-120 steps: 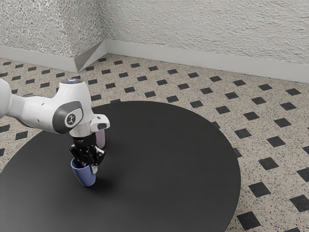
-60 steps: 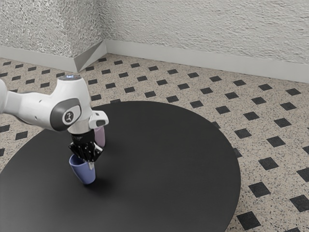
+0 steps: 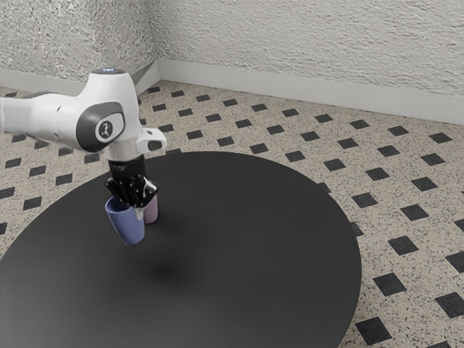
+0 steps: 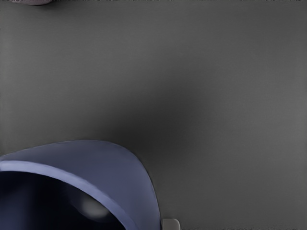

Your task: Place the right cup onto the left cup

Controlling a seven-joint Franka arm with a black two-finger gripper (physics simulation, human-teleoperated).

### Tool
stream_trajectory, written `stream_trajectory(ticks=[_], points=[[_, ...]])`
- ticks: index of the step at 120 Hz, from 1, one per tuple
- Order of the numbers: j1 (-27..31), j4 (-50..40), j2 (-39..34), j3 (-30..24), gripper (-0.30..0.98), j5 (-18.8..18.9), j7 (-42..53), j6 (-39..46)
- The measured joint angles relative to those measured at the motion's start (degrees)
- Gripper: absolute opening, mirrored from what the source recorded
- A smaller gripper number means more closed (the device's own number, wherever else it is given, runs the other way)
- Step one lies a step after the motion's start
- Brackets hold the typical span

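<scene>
My gripper (image 3: 136, 206) is shut on the wall of the blue cup (image 3: 127, 224) near its rim, in the exterior view. The cup hangs tilted above the table, its shadow falling on the surface below. Behind it stands the pink cup (image 3: 151, 210), partly hidden by the blue cup and my hand. In the wrist view the blue cup (image 4: 110, 172) shows its open mouth and outer wall beside a fingertip (image 4: 171, 224). A sliver of the pink cup (image 4: 36, 2) appears in that view, apart from the blue one.
The round black table (image 3: 254, 246) extends from under the cups toward the exterior view's right, with its curved edge there. Beyond lie the tiled floor (image 3: 290, 130) and the textured wall (image 3: 312, 51).
My hand has risen, lifting the blue cup off the table. The cup's shadow now lies apart from its base. The pink cup has not moved.
</scene>
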Motion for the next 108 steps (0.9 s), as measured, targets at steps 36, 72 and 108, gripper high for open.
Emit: stream_trajectory(ticks=[36,72,108], points=[[-1.69,6.97,0.63,1.38,-0.1,1.84,-0.01,-6.09],[0.36,14.7,4.3,1.97,-0.1,3.73,0.39,-10.12],[3.71,23.04,10.06,2.76,-0.1,4.87,1.52,-12.81]])
